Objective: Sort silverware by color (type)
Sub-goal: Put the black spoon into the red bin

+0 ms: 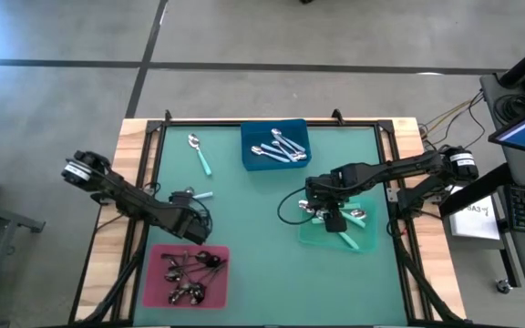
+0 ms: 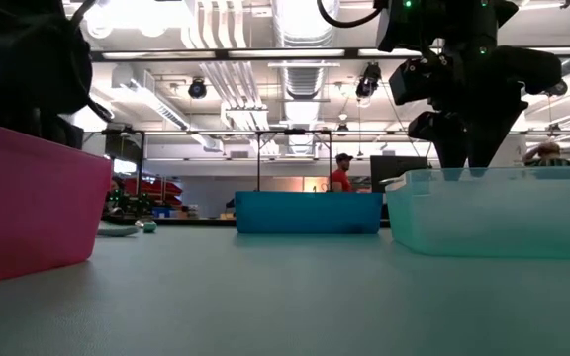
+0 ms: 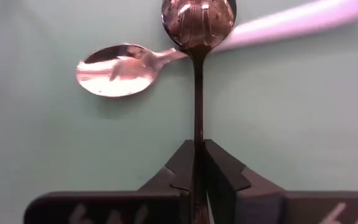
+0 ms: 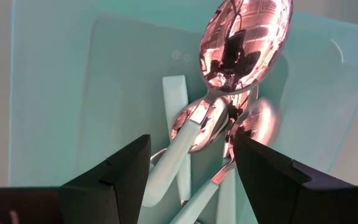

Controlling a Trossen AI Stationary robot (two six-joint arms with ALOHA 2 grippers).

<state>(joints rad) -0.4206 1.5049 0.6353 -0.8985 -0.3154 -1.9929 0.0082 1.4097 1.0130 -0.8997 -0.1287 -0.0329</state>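
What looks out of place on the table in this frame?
Two teal spoons lie loose on the mat: one near the blue tray at, one beside the left gripper, which is shut on a dark spoon.

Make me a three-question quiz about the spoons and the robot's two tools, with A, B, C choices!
1. Where is the right tool?
A. over the green tray
B. over the pink tray
C. over the blue tray

2. What colour is the handle of the spoon in the left tool?
A. white
B. dark
C. red

3. How is the left tool?
A. wide open
B. shut on the spoon
C. shut on nothing

Answers:
1 A, the high view shows it above the green tray.
2 B, the left wrist view shows a dark handle.
3 B, its fingers squeeze the handle.
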